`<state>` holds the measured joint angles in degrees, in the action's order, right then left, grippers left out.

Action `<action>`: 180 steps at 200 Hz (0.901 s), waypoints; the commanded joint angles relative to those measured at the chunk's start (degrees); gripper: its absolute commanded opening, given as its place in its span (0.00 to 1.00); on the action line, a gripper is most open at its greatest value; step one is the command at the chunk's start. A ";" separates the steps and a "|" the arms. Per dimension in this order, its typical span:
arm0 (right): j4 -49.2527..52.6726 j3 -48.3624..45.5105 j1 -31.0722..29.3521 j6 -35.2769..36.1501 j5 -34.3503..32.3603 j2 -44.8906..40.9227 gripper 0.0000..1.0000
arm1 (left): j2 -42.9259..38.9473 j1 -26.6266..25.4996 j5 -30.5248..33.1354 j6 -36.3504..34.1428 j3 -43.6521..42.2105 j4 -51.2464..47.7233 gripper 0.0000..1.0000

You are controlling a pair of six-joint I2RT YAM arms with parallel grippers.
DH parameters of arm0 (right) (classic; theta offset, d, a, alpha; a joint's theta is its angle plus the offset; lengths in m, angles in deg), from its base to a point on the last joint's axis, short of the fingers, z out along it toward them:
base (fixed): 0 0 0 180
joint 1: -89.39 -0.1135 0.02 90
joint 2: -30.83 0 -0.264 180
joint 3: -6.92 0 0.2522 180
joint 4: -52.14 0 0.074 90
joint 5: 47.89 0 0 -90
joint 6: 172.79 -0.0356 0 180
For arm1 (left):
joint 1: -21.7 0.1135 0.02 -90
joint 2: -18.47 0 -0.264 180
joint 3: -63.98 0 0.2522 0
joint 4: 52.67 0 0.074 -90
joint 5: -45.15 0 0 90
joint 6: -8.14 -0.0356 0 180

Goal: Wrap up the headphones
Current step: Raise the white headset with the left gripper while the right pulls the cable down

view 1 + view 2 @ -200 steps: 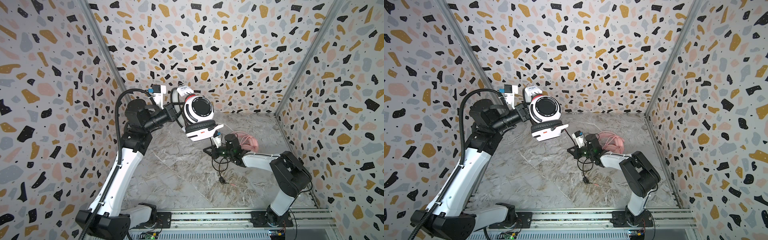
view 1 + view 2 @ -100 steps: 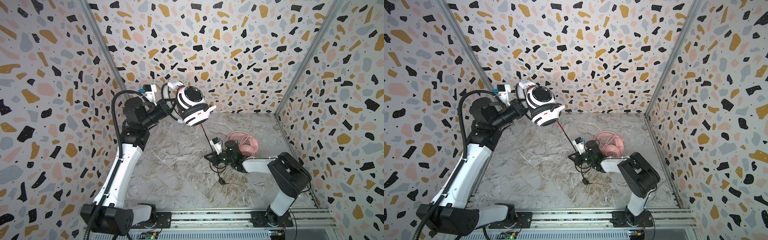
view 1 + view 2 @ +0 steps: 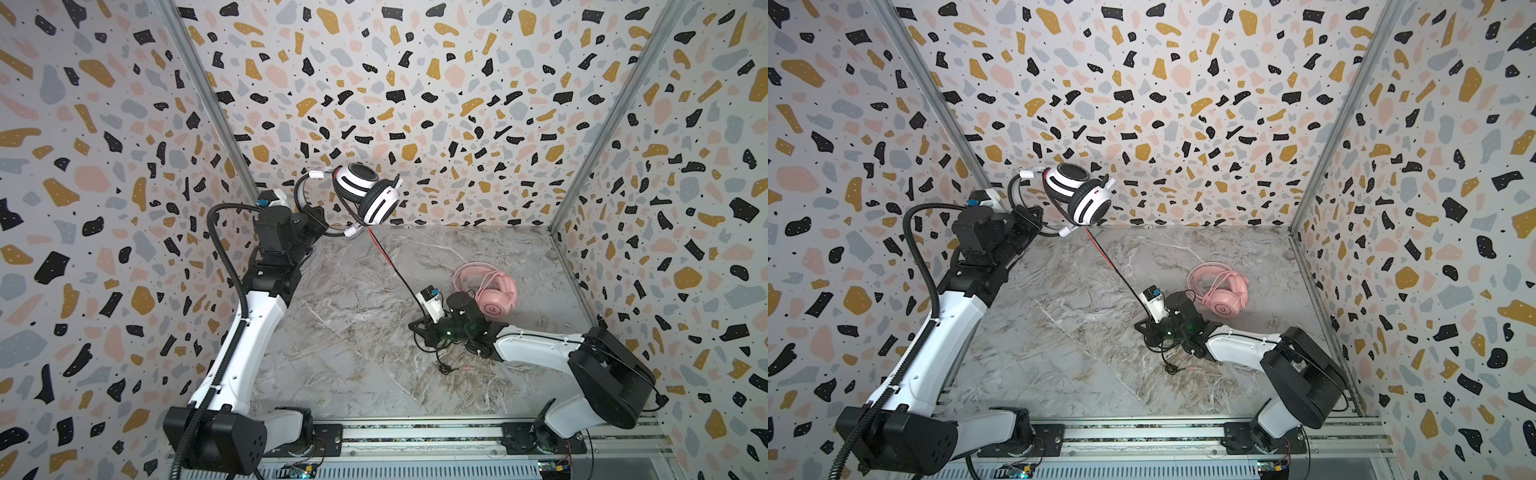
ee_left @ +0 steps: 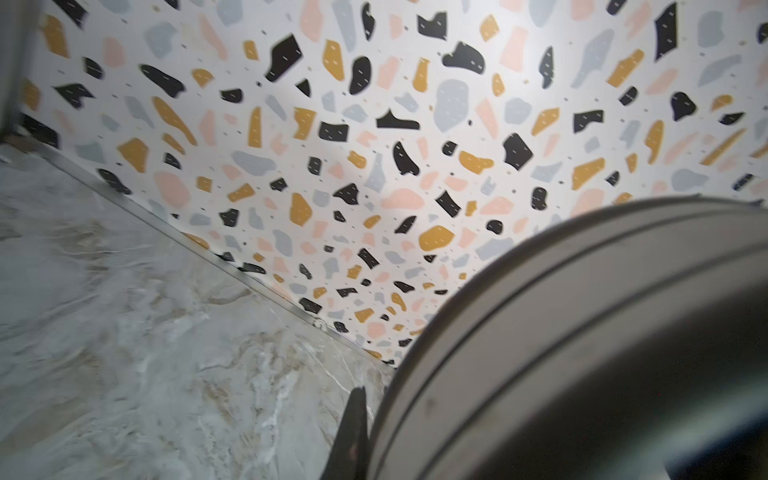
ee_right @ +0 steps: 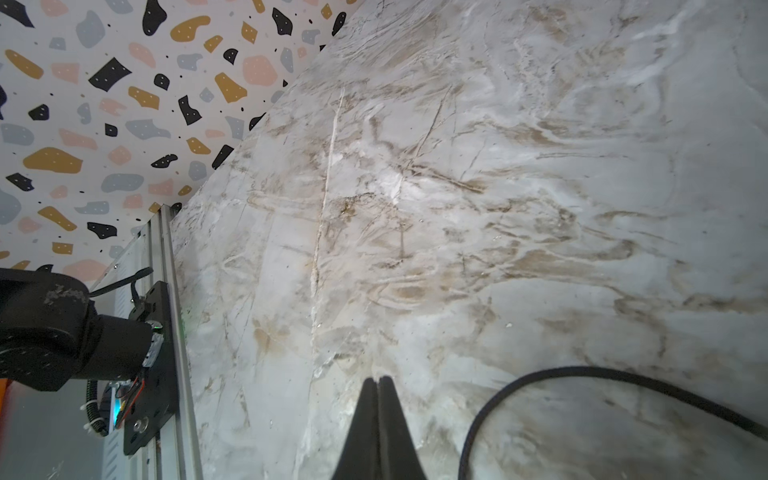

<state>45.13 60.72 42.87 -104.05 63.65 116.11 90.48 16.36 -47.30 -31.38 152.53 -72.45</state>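
Aloft, left gripper (image 3: pixel 322 227) clamps white headset (image 3: pixel 365 195); cable (image 5: pixel 540 378) beside closed right gripper (image 5: pixel 378 380).

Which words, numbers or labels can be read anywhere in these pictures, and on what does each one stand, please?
"3", inside a ring, on the outer ear cup of the pink headphones; it may be a logo.
Small red mark on the white headphones: too small to read.
Both wrist views: no text.
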 commanded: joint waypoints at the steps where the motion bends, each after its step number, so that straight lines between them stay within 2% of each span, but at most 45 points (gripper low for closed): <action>1: 7.08 -0.30 -3.29 1.84 -6.32 -4.84 0.01 | -1.99 0.42 10.53 -0.71 0.61 5.33 0.00; 55: 14.43 -1.33 -12.19 0.51 -14.24 -12.92 0.01 | 1.99 0.51 18.53 -7.49 1.63 4.41 0.00; 90: 20.01 0.16 -16.22 0.39 -19.28 -16.33 0.01 | 3.05 0.51 21.37 -11.34 -0.20 4.62 0.00; 123: 24.80 3.29 -18.15 1.21 -21.88 -20.02 0.01 | 3.26 0.11 21.13 -18.00 -3.73 3.96 0.00; 146: 27.74 6.35 -18.16 2.81 -23.24 -22.39 0.01 | 2.71 -2.96 25.64 -23.40 -7.75 1.33 0.00; 180: 33.13 13.63 -18.08 6.97 -26.21 -23.60 0.02 | 2.30 -10.86 32.85 -30.83 -13.50 0.74 0.00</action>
<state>73.19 68.48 24.97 -100.79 40.94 94.43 94.39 10.39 -20.29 -55.77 140.72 -75.84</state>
